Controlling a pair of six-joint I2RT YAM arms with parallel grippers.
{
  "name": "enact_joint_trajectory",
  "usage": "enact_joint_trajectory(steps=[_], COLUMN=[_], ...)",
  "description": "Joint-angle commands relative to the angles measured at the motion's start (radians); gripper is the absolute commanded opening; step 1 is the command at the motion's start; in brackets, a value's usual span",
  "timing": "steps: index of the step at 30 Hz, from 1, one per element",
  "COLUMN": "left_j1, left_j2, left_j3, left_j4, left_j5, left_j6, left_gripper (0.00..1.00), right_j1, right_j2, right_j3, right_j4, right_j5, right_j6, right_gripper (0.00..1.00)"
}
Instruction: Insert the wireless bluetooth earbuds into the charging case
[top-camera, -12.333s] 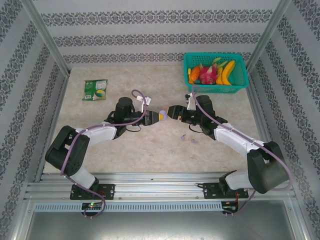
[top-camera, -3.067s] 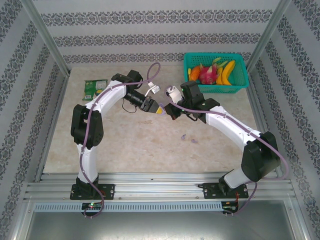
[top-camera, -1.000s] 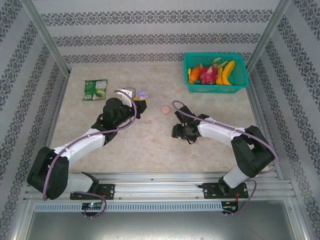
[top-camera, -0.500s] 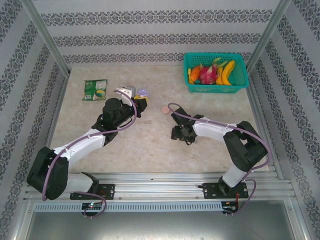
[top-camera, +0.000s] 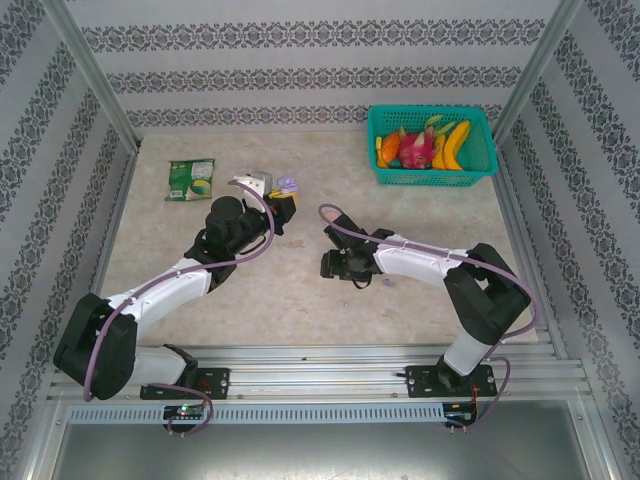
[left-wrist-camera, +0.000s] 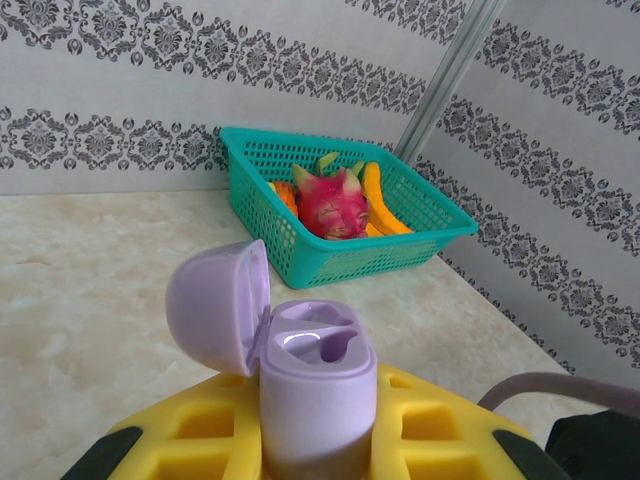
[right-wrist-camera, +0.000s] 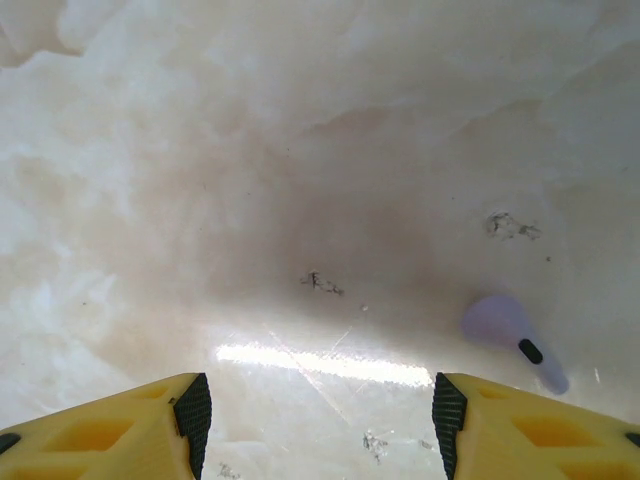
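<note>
Earbud (right-wrist-camera: 505, 325) lies before parted right fingers (right-wrist-camera: 540, 430); raised left fingers (left-wrist-camera: 200, 440) clamp open case (left-wrist-camera: 315, 390)

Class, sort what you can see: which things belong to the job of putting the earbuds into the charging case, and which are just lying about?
Job in hand:
- purple charging case, lid open, held in the left gripper
- purple earbud, lying loose ahead of the open right gripper

Just lying about:
- green basket of fruit
- green snack packet
</note>
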Motion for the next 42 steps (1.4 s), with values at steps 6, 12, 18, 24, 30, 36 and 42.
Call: enact_joint_trajectory(steps=[6,12,18,24,30,36,42], left_j1=[-0.013,-0.013,-0.013,-0.013,-0.013,-0.013,-0.014], left_j2=[-0.023,-0.029,-0.022,-0.006,0.005,0.013,0.005], left_j3=[-0.027,-0.022,-0.015,-0.007,-0.004,0.015,-0.003], left_j4=[0.052,0.037,0.037,0.049,0.073,0.018,0.005], left_j5=[-0.026,-0.021,-0.016,0.005,0.034,0.048,0.025], left_j6=[-0.003,-0.004,-0.001,-0.001,0.010,0.067,0.069], left_gripper=[0.00,0.00,0.00,0.00,0.00,0.00,0.00], right_j1=[-0.095,-0.135,-0.124,-0.098,-0.081,-0.076,-0.095], right_j2=[0.000,0.052,0.070,0.074,0.070,0.028,-0.016], right_j3=[0.049,0.060,0.038,0.024,0.019,0.005,0.000], right_j4=[-0.032,-0.030,-0.014,-0.004,-0.009,-0.014,-0.026], right_j5=[0.024,0.020,-0.003,-0.023,-0.043,-0.043,-0.008], right_j6=[-0.096,-0.134,-0.126,-0.115,-0.109,-0.100,-0.112], right_gripper=[0.62,0.62,0.62,0.62,0.61,0.61,0.61])
